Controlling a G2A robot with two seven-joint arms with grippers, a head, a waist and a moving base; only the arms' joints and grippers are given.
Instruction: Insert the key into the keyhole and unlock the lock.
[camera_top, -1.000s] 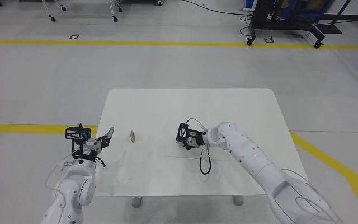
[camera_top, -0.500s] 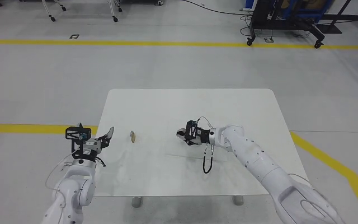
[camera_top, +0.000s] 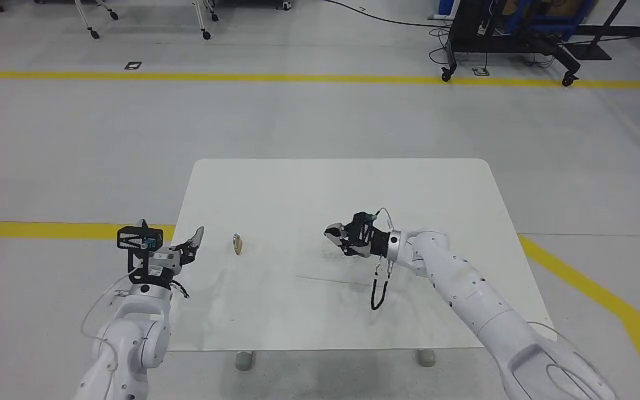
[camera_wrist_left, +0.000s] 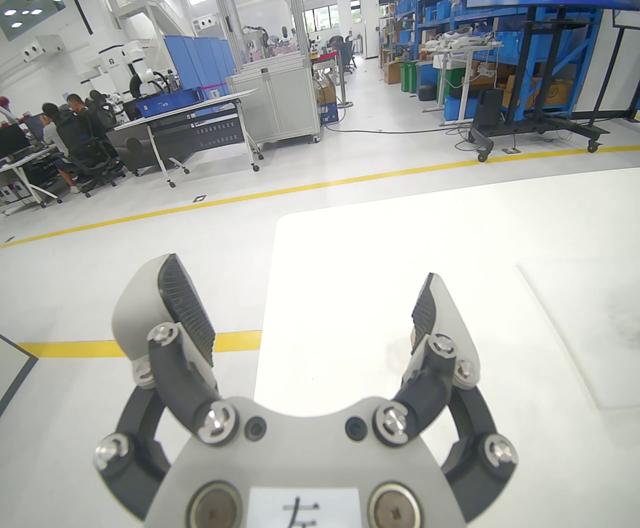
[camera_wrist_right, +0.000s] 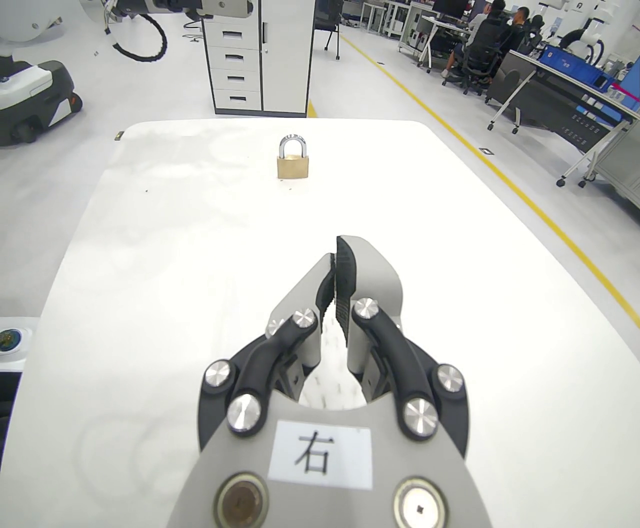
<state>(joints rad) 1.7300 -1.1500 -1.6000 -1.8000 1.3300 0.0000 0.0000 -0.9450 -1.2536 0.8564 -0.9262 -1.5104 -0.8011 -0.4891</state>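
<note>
Looks like the approach stage of the unlocking, with nothing inserted yet. Right fingers (camera_wrist_right: 372, 275) clenched tip to tip, hovering over the middle of the table (camera_wrist_right: 150, 225); no telling of any key pinched between them. Lock (camera_wrist_right: 293, 167), brass with a steel shackle snapped shut, upright on the table, well apart from the right fingers and straight ahead of them. From above, sits between the two sets of fingers, nearer the left pair. Left fingers (camera_wrist_left: 182, 300) spread wide and holding nothing, at the table's left edge, near the lock but not touching it. Keyhole hidden, probably on the underside against the table. Next move, as a judgement: steadying or lifting the lock body with the left fingers to bring the keyhole toward the right arm, then lining up the right fingers squarely with that slot before any push. Calls for fine alignment and a gentle touch, given the risk of toppling or sliding a free-standing lock at the first off-centre contact.
</note>
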